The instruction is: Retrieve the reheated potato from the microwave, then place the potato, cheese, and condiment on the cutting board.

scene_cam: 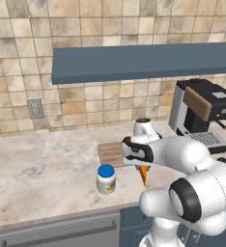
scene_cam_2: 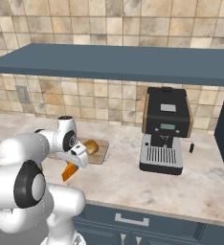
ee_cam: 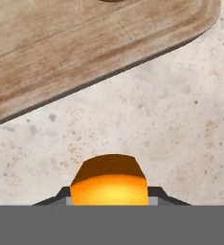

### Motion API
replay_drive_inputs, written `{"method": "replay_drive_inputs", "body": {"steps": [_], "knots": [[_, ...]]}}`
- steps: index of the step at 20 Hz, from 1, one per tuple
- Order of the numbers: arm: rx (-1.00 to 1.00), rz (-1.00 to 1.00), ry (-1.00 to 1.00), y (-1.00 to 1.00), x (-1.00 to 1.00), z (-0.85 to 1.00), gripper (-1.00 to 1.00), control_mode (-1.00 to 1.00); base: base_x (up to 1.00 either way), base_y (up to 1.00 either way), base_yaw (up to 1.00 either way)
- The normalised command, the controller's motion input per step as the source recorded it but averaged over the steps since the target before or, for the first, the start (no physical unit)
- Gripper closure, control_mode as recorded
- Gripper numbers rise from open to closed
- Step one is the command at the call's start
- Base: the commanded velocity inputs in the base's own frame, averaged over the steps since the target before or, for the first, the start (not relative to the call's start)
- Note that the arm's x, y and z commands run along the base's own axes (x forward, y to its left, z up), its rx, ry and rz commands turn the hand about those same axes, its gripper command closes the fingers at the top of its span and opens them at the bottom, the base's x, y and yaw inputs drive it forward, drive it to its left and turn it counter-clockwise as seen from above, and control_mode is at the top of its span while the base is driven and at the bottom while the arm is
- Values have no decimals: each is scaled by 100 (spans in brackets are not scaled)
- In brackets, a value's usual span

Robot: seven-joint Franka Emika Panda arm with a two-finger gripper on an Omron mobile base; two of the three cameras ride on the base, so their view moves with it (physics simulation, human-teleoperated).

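Hand view: cheese pinched between closed gripper tips, over bare counter just short of cutting board. Best carried forward past the board's edge, lowered flat beside potato, then released gently.

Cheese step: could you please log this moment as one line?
gripper: shut on cheese | potato: on cutting board | condiment: on counter

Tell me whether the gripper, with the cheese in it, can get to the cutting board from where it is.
Probably yes. The gripper, shut on the cheese, hangs over bare counter just beside the cutting board; the potato takes only part of the board.
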Motion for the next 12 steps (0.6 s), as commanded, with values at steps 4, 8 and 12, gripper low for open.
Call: {"method": "replay_drive_inputs", "body": {"steps": [4,8,12], "knots": [[0,2,0,10,11,38,100,-100,0,0,0],[1,0,4,16,49,24,100,-100,0,0,0],[2,6,16,20,69,6,100,-100,0,0,0]]}}
